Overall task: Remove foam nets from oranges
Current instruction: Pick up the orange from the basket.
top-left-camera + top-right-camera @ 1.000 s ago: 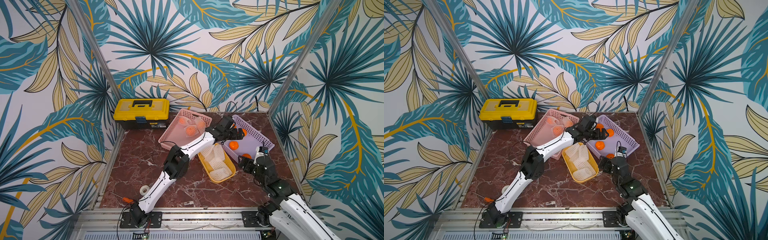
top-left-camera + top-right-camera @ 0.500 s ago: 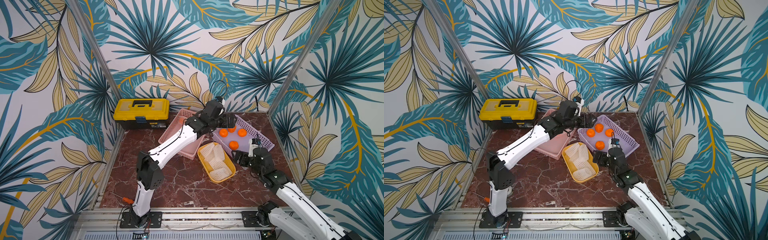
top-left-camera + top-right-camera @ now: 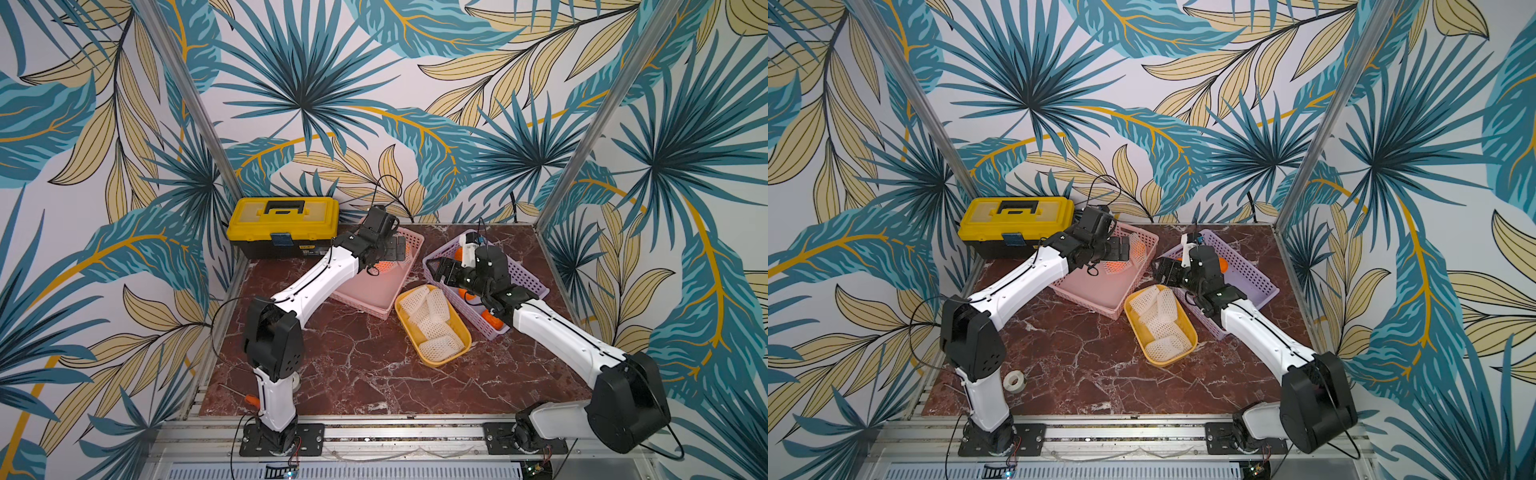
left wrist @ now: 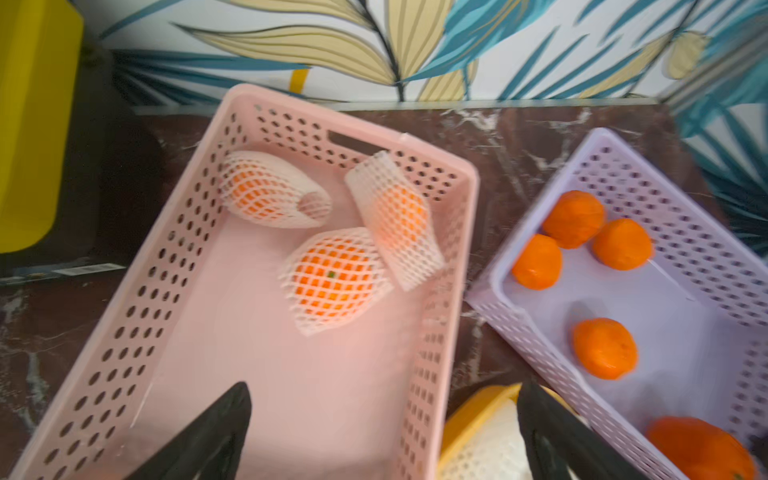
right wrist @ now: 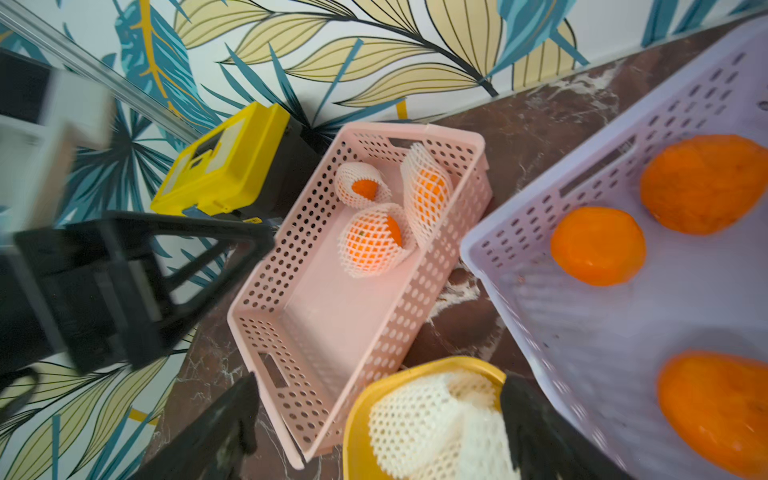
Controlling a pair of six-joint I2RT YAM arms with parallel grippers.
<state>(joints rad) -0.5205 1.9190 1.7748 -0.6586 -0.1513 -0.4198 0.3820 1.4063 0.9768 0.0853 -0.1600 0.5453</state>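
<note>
Three oranges still in white foam nets [image 4: 332,278] [image 4: 270,191] [image 4: 395,216] lie at the far end of the pink basket [image 4: 174,232]. My left gripper [image 4: 384,390] [image 3: 395,249] hangs open and empty just above them. Several bare oranges [image 4: 604,349] [image 5: 598,245] sit in the lavender basket [image 4: 665,216]. Several empty foam nets [image 3: 432,320] [image 5: 428,419] fill the yellow tray [image 3: 1167,363]. My right gripper [image 5: 379,380] [image 3: 438,270] is open and empty, hovering over the lavender basket's corner nearest the tray.
A yellow toolbox [image 3: 282,220] stands at the back left against the wall. A white tape roll [image 3: 1014,380] and an orange-handled screwdriver [image 3: 251,400] lie at the front left by the left arm's base. Patterned walls close in three sides.
My left arm swung left from over the lavender basket to over the pink basket. My right arm moved left from the lavender basket's near end to its corner nearest the tray.
</note>
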